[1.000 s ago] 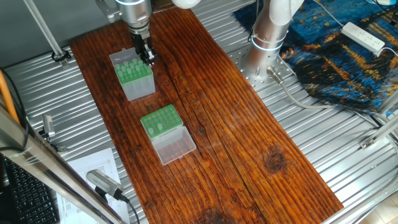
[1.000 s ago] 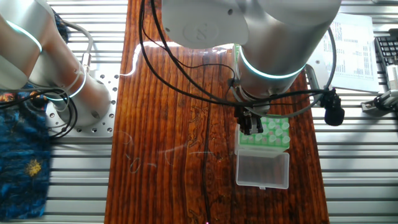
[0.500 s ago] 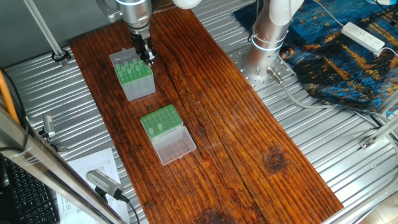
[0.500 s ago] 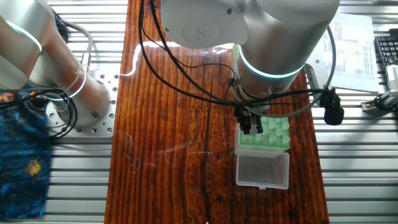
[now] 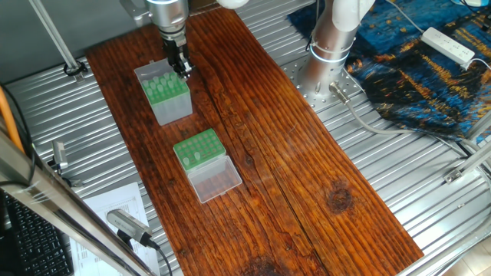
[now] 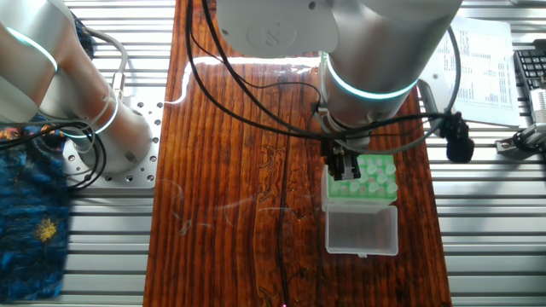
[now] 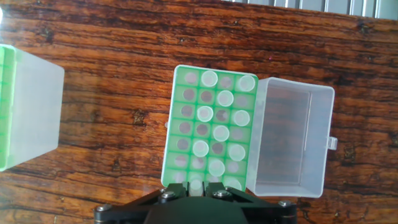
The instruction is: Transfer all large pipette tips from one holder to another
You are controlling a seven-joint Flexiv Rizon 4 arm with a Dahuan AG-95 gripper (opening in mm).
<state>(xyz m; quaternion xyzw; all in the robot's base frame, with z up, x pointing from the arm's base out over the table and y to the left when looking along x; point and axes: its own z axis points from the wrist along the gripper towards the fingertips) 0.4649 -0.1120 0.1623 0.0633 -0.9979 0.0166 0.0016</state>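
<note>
Where one fixed view sets the end effector (image 5: 180,69) beside the taller grey-sided box (image 5: 170,110), the hand view shows it over one end of the lidded green rack (image 7: 180,99), which holds large pipette tips (image 7: 209,79). Whether its narrow-set fingers grip anything cannot be told.

Silver arm (image 6: 375,43), black cables (image 6: 256,119), cyan ring (image 6: 367,89)

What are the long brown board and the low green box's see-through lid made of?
Long brown board: looks like varnished wood, with grain lines, a knot and glossy sheen. See-through lid: probably clear plastic; the board shows through it.
</note>
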